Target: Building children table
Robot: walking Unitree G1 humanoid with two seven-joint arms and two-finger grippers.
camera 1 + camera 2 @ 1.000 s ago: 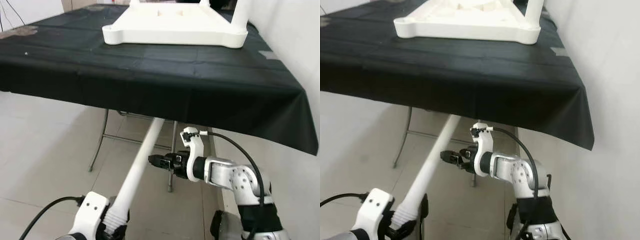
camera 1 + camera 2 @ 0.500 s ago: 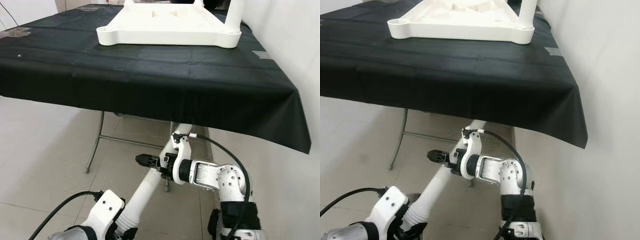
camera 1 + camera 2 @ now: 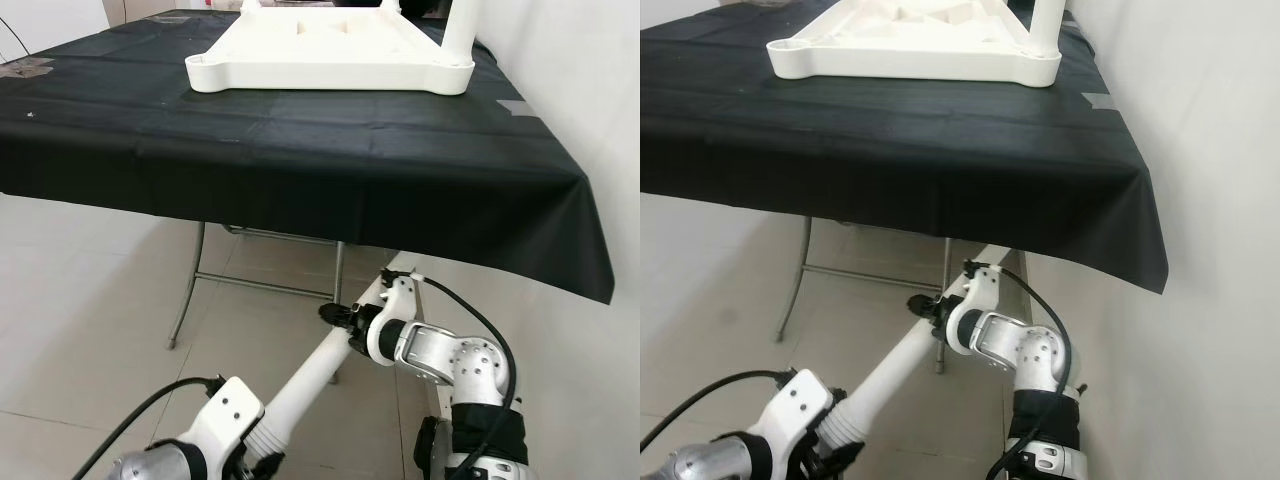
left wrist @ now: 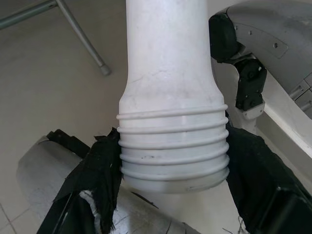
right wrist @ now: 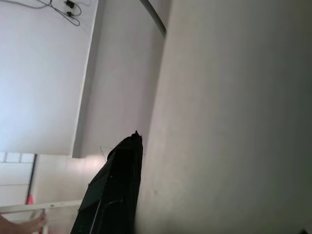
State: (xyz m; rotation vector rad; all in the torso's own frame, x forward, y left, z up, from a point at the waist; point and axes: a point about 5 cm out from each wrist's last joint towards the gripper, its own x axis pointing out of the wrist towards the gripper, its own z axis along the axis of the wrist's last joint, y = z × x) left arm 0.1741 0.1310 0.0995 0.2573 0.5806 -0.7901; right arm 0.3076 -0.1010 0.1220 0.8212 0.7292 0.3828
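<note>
A long white table leg (image 3: 315,375) slants from the bottom of the view up toward the underside of the black-clothed table. My left gripper (image 4: 173,163) is shut on its ribbed, threaded end, with a black finger (image 4: 100,170) on either side. My right gripper (image 3: 335,314) lies against the leg farther up its shaft, just below the cloth's hanging edge. The leg's white side (image 5: 234,122) is very close in the right wrist view. The white children's table top (image 3: 330,62) lies upside down on the black cloth, with a leg (image 3: 460,25) standing in its near right corner.
The black cloth (image 3: 300,170) hangs over the front edge of a folding table, whose metal legs (image 3: 190,285) stand on pale floor tiles. A white wall (image 3: 600,150) runs close along the right side. The open floor lies to the left.
The leg's upper end has swung to the right and now points under the table's right part. My right gripper has moved right with it and sits closer to the cloth's edge.
</note>
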